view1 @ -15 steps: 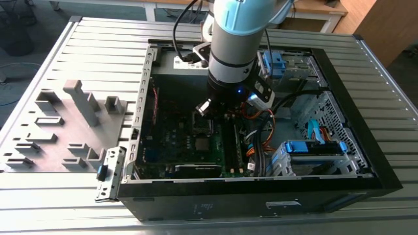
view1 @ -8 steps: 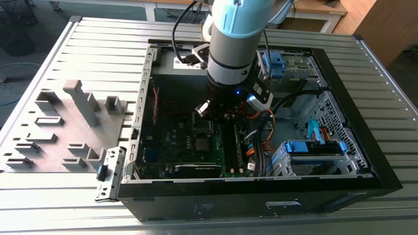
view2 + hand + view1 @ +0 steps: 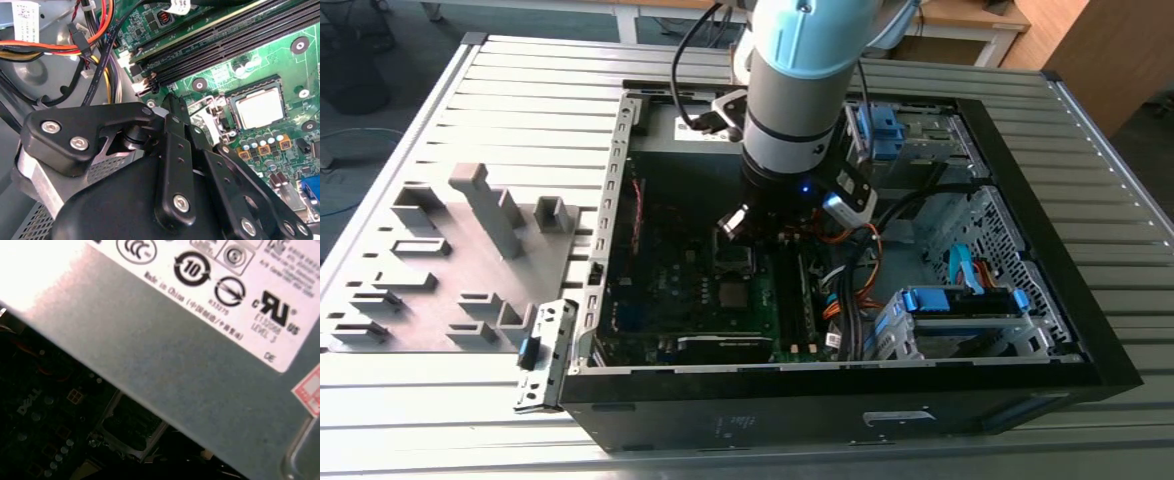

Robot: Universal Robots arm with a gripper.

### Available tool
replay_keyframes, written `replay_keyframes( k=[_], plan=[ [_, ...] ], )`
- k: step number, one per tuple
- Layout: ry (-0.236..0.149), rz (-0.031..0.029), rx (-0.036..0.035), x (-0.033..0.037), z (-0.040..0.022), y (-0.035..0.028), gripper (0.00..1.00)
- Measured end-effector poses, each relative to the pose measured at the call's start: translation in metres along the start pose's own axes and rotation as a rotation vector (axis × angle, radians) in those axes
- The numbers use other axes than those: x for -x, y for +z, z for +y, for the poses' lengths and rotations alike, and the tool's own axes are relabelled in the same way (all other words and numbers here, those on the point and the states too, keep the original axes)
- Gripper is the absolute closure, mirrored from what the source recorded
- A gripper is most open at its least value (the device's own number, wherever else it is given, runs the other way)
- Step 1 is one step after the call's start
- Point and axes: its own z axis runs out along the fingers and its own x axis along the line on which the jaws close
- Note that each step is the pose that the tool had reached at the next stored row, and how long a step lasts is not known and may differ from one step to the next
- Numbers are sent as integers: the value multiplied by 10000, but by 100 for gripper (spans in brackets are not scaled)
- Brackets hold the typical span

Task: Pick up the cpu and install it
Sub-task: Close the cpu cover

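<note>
One arm (image 3: 801, 90) reaches into the open computer case (image 3: 787, 420), which lies on the slatted bench (image 3: 520, 110). In the exterior view the gripper (image 3: 750, 232) sits at the centre of the frame, above the motherboard (image 3: 680, 290). A grey fixture plate (image 3: 440, 270) occupies the left of the frame.

Cpu location: in the second wrist view the cpu (image 3: 260, 107) lies flat in its socket on the board, silver face up. It is apart from the gripper (image 3: 167, 112) and not held by it. By this evidence it appears already seated. A metal retention frame (image 3: 212, 117) stands between the two, just beside the cpu.

Key relation: the cpu lies ahead of the gripper tip and off to one side, near but not touching. Being square, it has no long axis. Its edges run roughly parallel to the memory slots (image 3: 240, 35).

Gripper state: the fingers are together.

In the first wrist view a grey metal housing (image 3: 175, 370) with a white label crosses in front of the dark board.
</note>
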Motion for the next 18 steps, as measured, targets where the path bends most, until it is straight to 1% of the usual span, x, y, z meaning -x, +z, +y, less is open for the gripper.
replay_keyframes(
  k=[8, 13, 16, 18],
  plan=[
    [0, 1, -1, -2, 2, 9, 89],
    [-1, -15, -5, -31, 22, 10, 89],
    [-3, -17, -4, -33, 23, 9, 89],
    [-1, -26, 8, -35, 22, 7, 89]
  ],
)
